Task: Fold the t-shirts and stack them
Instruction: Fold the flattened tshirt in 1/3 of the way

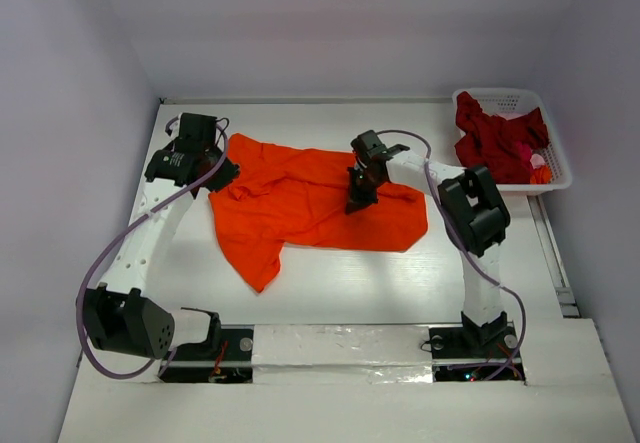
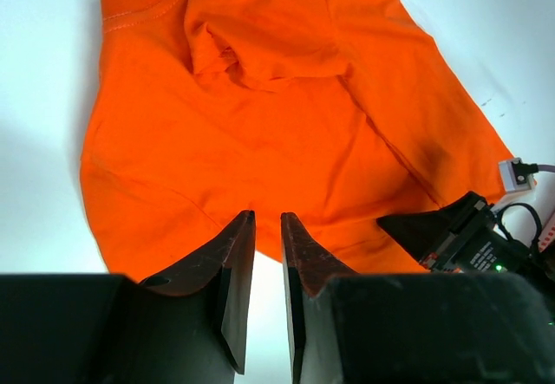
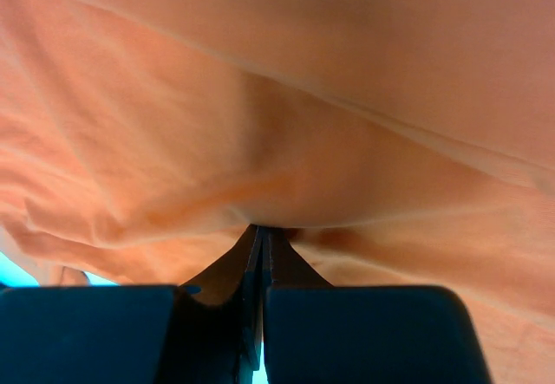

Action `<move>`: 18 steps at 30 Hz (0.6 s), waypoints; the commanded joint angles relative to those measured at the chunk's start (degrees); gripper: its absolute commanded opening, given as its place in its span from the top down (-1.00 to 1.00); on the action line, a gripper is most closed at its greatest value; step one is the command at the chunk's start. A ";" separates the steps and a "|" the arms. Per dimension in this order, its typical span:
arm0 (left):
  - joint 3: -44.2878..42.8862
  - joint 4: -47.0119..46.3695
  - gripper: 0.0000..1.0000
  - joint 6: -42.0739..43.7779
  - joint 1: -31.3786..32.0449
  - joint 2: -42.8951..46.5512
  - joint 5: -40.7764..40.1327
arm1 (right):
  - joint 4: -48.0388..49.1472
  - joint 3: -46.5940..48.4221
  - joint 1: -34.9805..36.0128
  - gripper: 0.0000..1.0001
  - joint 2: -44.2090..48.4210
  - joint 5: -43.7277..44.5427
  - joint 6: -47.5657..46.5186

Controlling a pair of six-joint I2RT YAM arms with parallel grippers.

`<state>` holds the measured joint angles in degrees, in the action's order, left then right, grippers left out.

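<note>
The bright orange t-shirt (image 1: 310, 203) lies spread and rumpled on the white table, and it fills the left wrist view (image 2: 260, 124) and the right wrist view (image 3: 303, 98). My left gripper (image 1: 222, 176) is at the shirt's left edge; its jaws (image 2: 268, 219) stand a narrow gap apart with only bare table between them. My right gripper (image 1: 357, 203) is over the middle of the shirt, shut (image 3: 262, 228) on a pinch of orange cloth. The dark crimson t-shirt (image 1: 495, 138) lies bunched in the basket at the back right.
The white latticed basket (image 1: 500, 94) stands at the table's far right corner, with a small pink and orange item (image 1: 540, 165) in it beside the red shirt. The right arm's wrist (image 2: 460, 237) shows at the edge of the left wrist view.
</note>
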<state>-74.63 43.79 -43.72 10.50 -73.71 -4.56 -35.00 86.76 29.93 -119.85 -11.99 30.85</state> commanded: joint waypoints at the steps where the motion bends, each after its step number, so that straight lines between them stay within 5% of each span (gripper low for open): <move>1: -1.31 1.21 0.68 1.01 0.22 1.11 -0.10 | -0.86 -3.00 -2.50 1.00 0.32 2.05 -0.35; 18: -1.13 1.91 0.66 1.45 0.22 1.91 -0.72 | -1.21 -6.17 -9.63 1.00 2.78 4.78 -0.79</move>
<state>-74.63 44.66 -43.29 10.50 -73.69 -4.60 -34.44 82.72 22.24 -117.25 -12.47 31.33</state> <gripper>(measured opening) 0.168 0.009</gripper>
